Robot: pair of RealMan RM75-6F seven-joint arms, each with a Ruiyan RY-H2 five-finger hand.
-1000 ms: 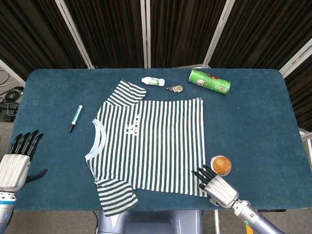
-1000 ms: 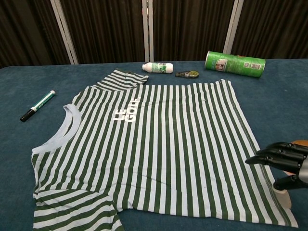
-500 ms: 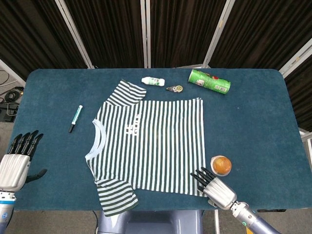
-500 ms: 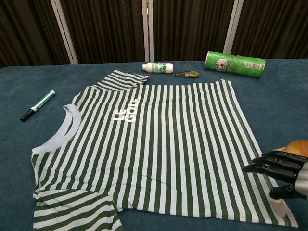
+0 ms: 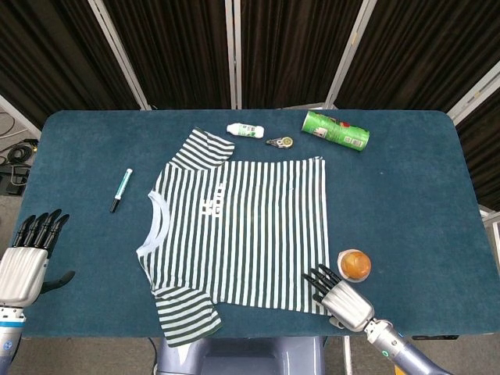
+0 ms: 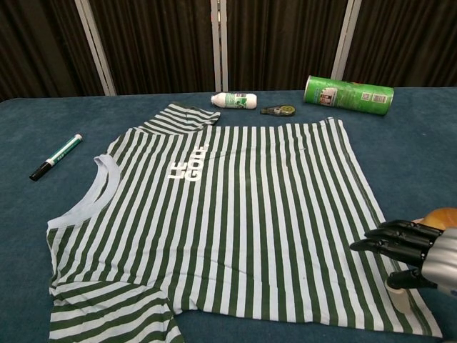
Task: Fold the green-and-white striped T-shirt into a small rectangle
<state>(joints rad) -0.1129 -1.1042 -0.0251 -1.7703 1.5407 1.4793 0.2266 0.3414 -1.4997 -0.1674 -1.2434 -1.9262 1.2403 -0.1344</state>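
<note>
The T-shirt (image 5: 238,230) lies flat and face up in the middle of the worktop (image 5: 406,195), collar toward my left. My right hand (image 5: 336,293) is down at the near hem corner, fingers spread, holding nothing; my left hand (image 5: 27,262) waits open off the worktop's left edge. To start the fold well, I should close on the corner itself, pinch only the cloth, and keep clear of the orange ball (image 5: 354,264) just beside my hand. Then lift low and carry the hem evenly, so the stripes stay straight.
</note>
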